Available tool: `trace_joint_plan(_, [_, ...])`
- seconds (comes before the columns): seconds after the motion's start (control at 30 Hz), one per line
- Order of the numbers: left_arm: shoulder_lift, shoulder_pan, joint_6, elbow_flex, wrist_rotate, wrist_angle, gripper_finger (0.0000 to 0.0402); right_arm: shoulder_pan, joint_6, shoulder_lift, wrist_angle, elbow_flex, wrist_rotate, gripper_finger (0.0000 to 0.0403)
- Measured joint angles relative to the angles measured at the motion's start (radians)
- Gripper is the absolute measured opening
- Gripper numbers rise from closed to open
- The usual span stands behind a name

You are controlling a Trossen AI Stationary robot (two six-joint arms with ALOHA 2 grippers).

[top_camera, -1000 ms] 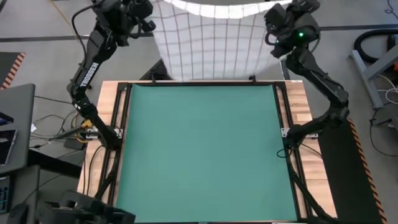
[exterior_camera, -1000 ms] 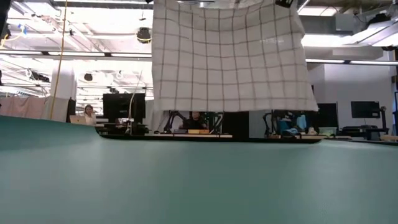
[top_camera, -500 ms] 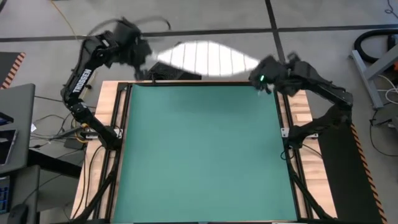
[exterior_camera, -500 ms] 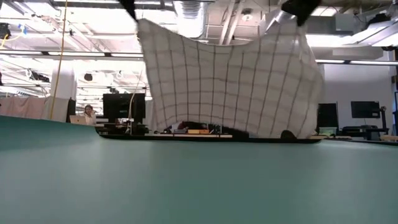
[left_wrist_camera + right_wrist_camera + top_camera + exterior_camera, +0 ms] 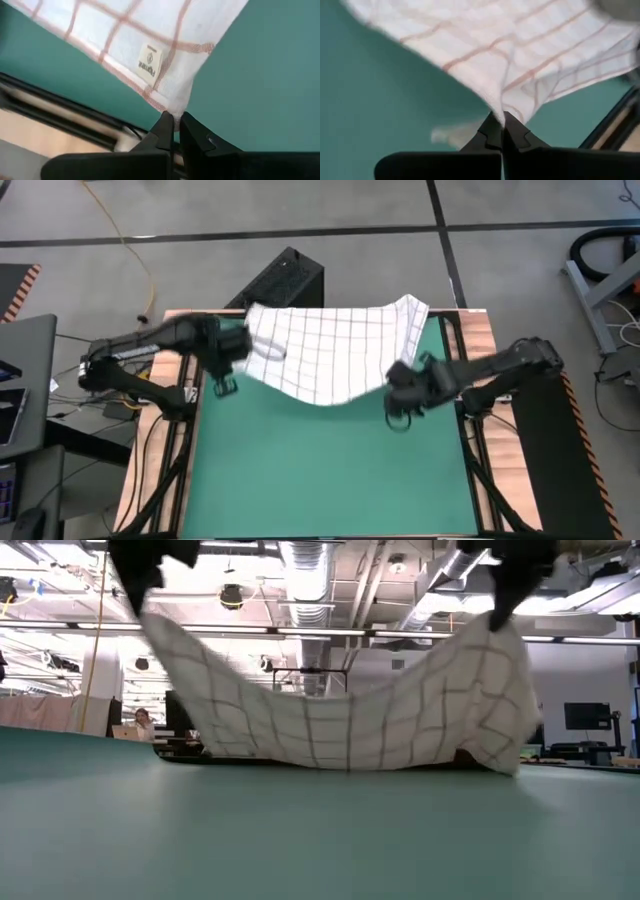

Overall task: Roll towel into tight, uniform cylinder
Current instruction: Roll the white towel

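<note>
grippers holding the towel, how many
2. The left gripper pinches the towel at its corner on the left side of the green mat; the right gripper pinches the corner on the right side.

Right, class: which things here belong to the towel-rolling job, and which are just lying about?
Job:
towel
mat
left gripper, shut on a towel corner
right gripper, shut on another corner

Lying about:
black box
yellow cable

Left gripper (image 5: pixel 236 345) and right gripper (image 5: pixel 398 378), both clamped, held apart over the table.
</note>
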Motion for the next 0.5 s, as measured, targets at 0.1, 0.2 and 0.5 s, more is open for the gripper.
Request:
trace_joint_plan(0.1, [-0.036, -0.129, -0.15, -0.124, 0.082, 0.046, 0.0, 0.079, 0.075, 0.03, 0.001, -0.047, -0.064, 0.0007])
trace_joint_plan(0.2, [-0.069, -0.249, -0.261, -0.215, 0.126, 0.082, 0.0, 0.128, 0.14, 0.064, -0.004, -0.069, -0.093, 0.0007])
trace_joint_plan(0.5, [-0.074, -0.481, -0.472, -0.328, 0.172, 0.226, 0.0, 0.207, 0.165, 0.16, 0.047, -0.07, -0.207, 0.0007])
